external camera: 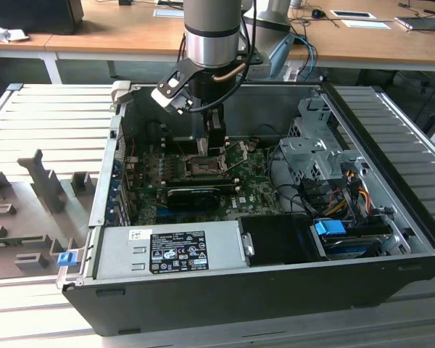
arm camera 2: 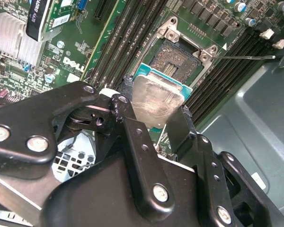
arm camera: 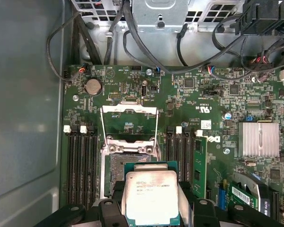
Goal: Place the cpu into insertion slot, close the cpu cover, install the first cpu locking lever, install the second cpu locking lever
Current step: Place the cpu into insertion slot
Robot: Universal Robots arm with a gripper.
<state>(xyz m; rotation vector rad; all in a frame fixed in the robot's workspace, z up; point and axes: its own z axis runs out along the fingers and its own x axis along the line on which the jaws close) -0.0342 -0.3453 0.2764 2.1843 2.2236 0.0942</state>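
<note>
While the arm (external camera: 212, 32) is hanging down into the open case (external camera: 391, 217), the gripper (arm camera: 154, 213) is clamping the cpu (arm camera: 151, 194) between its two black fingers (arm camera 2: 132, 135), one on each opposite edge. Cpu is riding lid-up, clear of the board (arm camera: 199, 94). In both wrist views it is overlapping one edge of the slot (arm camera: 116, 168) and is not lying in it. Slot is sitting near the middle of the board, between two banks of memory sockets (arm camera: 83, 161), with its dark contact field showing bare. Cover (arm camera: 129, 109) is standing swung open, on the side of the slot away from the cpu. A thin metal rod (arm camera 2: 248, 57) is sticking out from a slot corner across the memory sockets. In the exterior view the gripper is hovering just above the slot, and the graphics card (external camera: 196, 196) is lying between the slot and the power supply (external camera: 170, 250).
</note>
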